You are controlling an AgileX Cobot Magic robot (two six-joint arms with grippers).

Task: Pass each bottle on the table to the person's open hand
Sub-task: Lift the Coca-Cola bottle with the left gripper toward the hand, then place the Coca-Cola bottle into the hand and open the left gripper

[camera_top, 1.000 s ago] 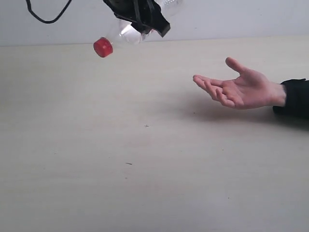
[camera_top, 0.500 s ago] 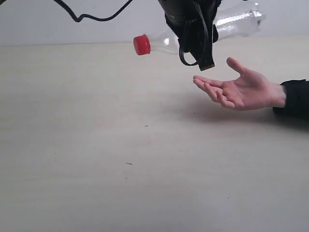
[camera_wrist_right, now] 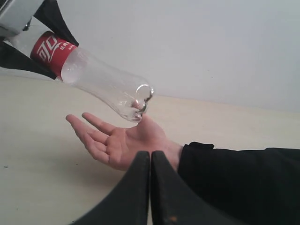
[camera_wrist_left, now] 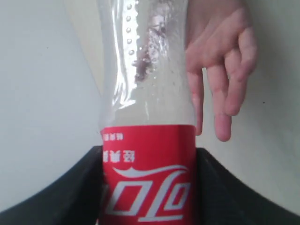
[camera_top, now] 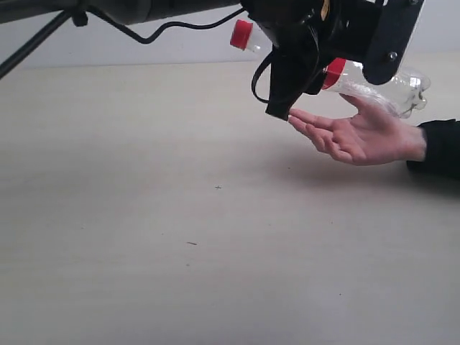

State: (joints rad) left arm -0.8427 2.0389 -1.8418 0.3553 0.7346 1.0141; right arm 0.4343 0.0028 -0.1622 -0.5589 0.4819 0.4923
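Observation:
A clear bottle (camera_top: 381,86) with a red label and a red cap (camera_top: 242,34) hangs tilted in the air, with my left gripper (camera_top: 325,70) shut on its labelled middle. In the left wrist view the black jaws press both sides of the red label (camera_wrist_left: 147,187). The bottle's base (camera_wrist_right: 139,104) is just above the palm of the person's open hand (camera_wrist_right: 122,140). That hand (camera_top: 359,133) is held palm up over the table (camera_top: 180,215) at the right. My right gripper (camera_wrist_right: 150,159) is shut and holds nothing, and it points at the hand from the wrist side.
The person's black sleeve (camera_wrist_right: 243,178) lies close beside my right gripper. A black cable (camera_top: 172,27) hangs from the left arm (camera_top: 129,8) along the top of the exterior view. A pale wall stands behind the table.
My left gripper has carried the bottle to the right, from the upper left of the exterior view to over the open hand, and the base has tipped down toward the palm. The hand has not moved.

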